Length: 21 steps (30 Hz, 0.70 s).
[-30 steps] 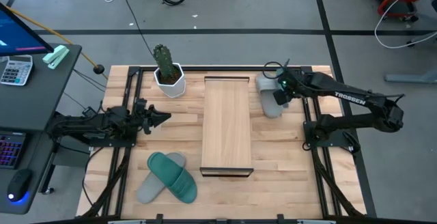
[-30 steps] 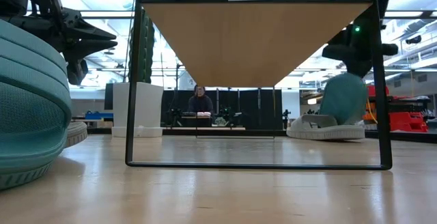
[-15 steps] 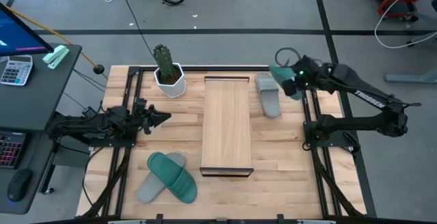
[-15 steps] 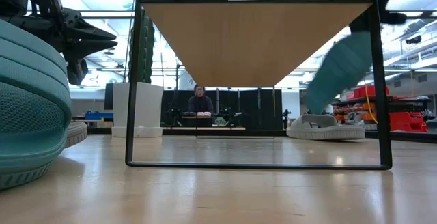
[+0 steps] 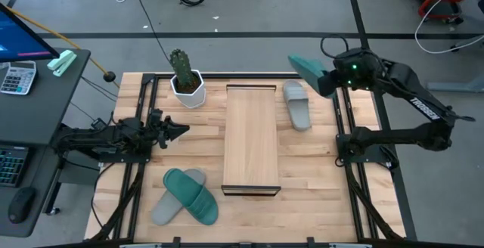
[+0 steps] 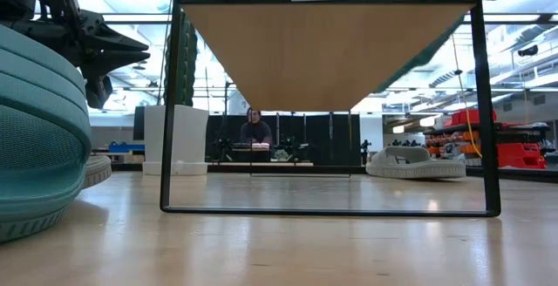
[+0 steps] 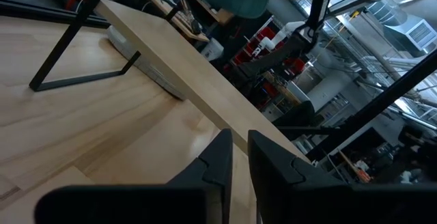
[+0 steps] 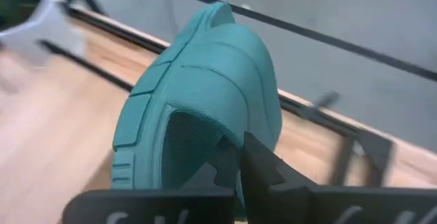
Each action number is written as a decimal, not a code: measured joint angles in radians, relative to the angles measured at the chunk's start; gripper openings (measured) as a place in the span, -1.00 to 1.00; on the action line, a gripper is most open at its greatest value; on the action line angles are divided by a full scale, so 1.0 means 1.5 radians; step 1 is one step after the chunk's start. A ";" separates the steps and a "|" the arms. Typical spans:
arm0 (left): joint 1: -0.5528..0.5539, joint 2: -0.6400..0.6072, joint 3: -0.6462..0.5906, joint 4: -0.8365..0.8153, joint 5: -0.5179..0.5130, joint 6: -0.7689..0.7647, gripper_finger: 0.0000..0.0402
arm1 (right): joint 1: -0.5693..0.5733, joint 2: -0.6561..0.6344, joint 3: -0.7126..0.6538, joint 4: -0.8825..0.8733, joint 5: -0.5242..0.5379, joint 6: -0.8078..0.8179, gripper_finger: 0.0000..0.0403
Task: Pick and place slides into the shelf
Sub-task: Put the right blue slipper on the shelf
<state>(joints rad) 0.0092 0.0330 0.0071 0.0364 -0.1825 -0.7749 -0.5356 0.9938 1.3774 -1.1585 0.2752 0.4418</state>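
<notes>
The shelf (image 5: pixel 252 138) is a long pale wood board on dark metal end rails, standing lengthwise down the middle of the table. One teal slide (image 5: pixel 305 69) is up in the air past the shelf's far right corner, pinched by its strap and tilted, ribbed sole showing. A grey slide (image 5: pixel 297 104) lies flat on the table just right of the shelf's far end, strap up. Near the front left, another teal slide (image 5: pixel 191 195) lies across a second grey slide (image 5: pixel 168 207), the two crossed and touching, left of the shelf's near end.
</notes>
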 joint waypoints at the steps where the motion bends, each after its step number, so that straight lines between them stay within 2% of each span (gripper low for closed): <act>1: 0.000 0.000 0.000 0.000 0.000 0.000 -0.73 | 0.005 0.002 0.000 0.013 -0.011 -0.008 -0.98; 14: 0.000 0.000 0.000 0.000 0.000 -0.004 -0.73 | 0.058 0.058 0.000 0.119 -0.104 -0.069 -0.98; 21: 0.000 0.000 0.000 0.000 0.000 -0.005 -0.75 | 0.067 0.051 0.000 0.137 -0.102 -0.083 -0.98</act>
<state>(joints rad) 0.0090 0.0334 0.0071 0.0364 -0.1825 -0.7818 -0.4358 1.0706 1.3777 -0.9535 0.1219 0.3176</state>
